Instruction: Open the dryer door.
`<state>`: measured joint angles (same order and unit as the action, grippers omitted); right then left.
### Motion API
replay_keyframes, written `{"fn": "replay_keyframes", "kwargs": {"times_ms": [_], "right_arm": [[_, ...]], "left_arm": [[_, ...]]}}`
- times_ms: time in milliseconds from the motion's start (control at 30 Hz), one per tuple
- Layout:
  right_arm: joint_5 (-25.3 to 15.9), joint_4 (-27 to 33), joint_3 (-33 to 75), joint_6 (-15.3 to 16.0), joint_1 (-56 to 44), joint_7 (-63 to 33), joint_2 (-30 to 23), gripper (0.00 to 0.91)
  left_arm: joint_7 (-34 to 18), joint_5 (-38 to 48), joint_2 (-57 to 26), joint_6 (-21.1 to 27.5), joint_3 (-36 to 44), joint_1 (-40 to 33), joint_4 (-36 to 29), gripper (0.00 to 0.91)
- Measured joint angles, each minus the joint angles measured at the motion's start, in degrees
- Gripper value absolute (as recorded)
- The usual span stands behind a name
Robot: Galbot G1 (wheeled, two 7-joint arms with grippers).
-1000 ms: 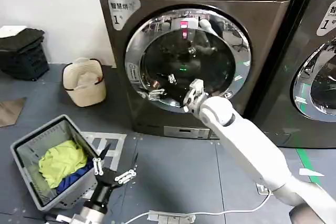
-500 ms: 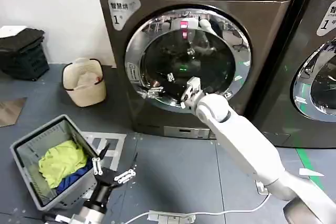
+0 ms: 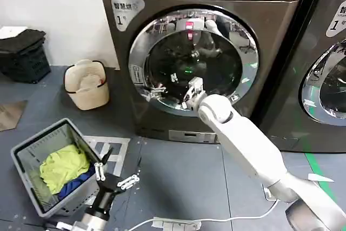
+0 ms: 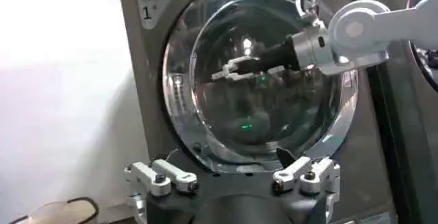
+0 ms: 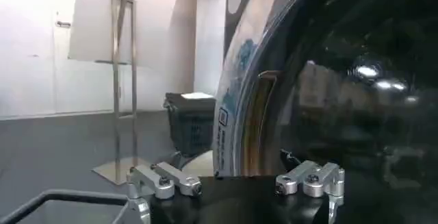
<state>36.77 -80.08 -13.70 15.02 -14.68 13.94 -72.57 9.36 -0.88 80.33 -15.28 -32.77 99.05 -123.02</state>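
Nearest us, at 7 o'clock in the head view, our left tool [image 3: 114,172] hangs low with its fingers spread wide and nothing between them, just beside the grey basket [image 3: 27,152] of yellow-green cloth [image 3: 62,166]. Farther out, our right tool [image 3: 186,94] reaches the lower part of the dryer door [image 3: 192,60], at about 8 o'clock on its chrome ring; its fingers stand apart, gripping nothing. The door sits closed on the bronze-grey machine [image 3: 270,36]
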Motion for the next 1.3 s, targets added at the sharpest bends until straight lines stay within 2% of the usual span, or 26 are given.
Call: {"fn": "replay_keyframes", "kwargs": {"times_ms": [1300], "right_arm": [[-1.6, 6.8, -1.2, -0.2, 3.4, 0.3, -5.4, 0.907]], "left_arm": [[0.0, 0.1, 0.0, 0.0, 0.1, 0.1, -0.7, 0.907]]}}
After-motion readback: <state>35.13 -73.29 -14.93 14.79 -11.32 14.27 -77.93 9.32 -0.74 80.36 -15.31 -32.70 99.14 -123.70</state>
